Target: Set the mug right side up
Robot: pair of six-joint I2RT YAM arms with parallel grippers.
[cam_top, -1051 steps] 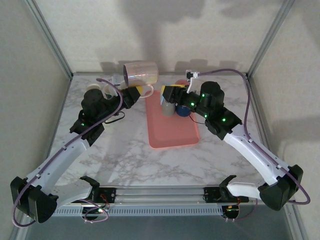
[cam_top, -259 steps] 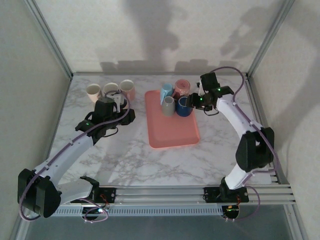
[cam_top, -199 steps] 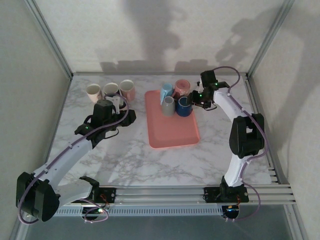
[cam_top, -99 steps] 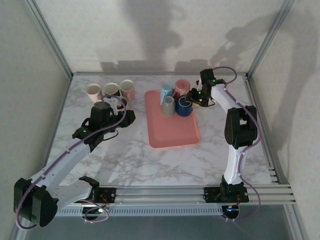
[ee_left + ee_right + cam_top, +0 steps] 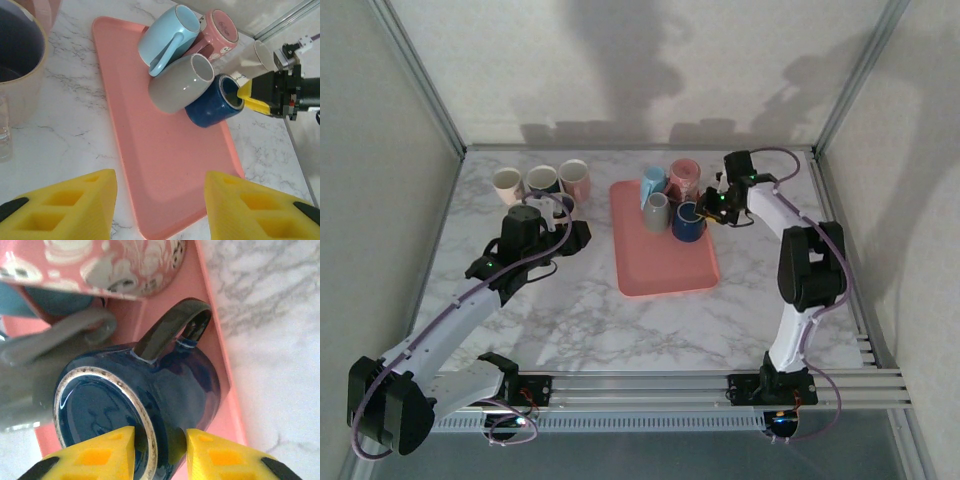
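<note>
Left claw [image 5: 157, 210]: pads apart, nothing between, hovering over marble surface [image 5: 620, 330] left of tray [image 5: 665, 270]; navy mug [image 5: 212, 102]: upside down at tray's far right, against grey mug [image 5: 175, 85], base toward right claw [image 5: 160, 452]; right claw: one pad over base, one outside, at base edge (grip not clear). Step in hand, judged: grasp; next: lift clear of neighbours, rotate mouth upward, set down.

surface: marble table [image 5: 590, 320] | on it: pink tray [image 5: 665, 262], at least four mugs [image 5: 542, 180] back-left
</note>
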